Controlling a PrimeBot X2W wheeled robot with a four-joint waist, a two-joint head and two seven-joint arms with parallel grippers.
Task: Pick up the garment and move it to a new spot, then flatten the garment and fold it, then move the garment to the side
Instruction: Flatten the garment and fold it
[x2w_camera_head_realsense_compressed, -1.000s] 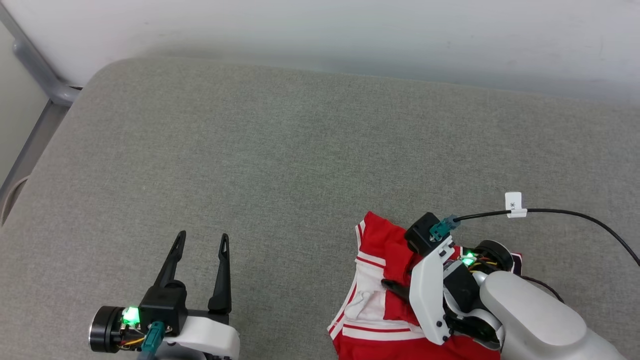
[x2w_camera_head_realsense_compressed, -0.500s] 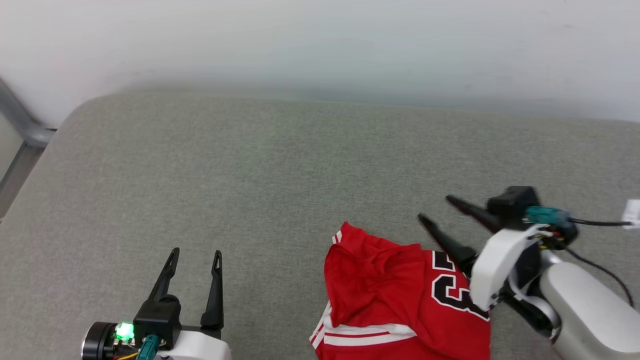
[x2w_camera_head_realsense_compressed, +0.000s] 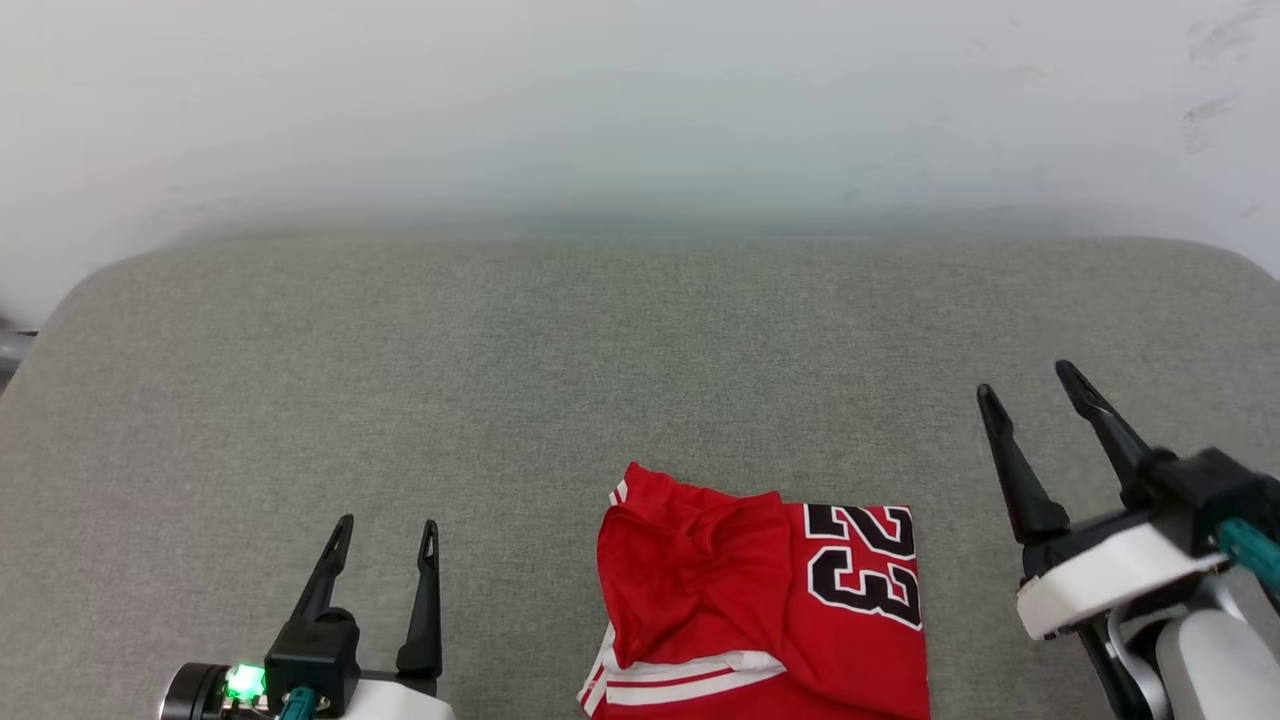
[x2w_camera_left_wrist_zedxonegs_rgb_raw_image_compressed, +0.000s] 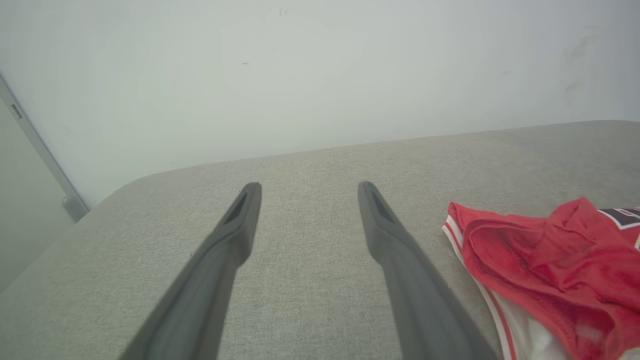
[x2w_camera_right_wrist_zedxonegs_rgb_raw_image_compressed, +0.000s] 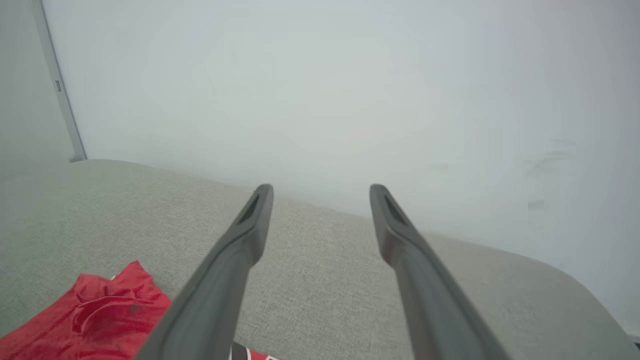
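Folded garment (x2w_camera_head_realsense_compressed: 760, 590) lies on grey cushion (x2w_camera_head_realsense_compressed: 600, 350), low centre in head view, btwn both claws; its near edge is cut off by the frame so long axis unclear; "23" half is toward the R side. R claw (x2w_camera_head_realsense_compressed: 1025, 380) sits just right of it, apart, jaws wide, empty; looks nearer than L claw (x2w_camera_head_realsense_compressed: 388, 522), also wide open, empty, further off to the left. Vs 1 s ago: R claw was down on the cloth, now off it & clear; cam has panned too, so garment's shift in frame isn't its own move.
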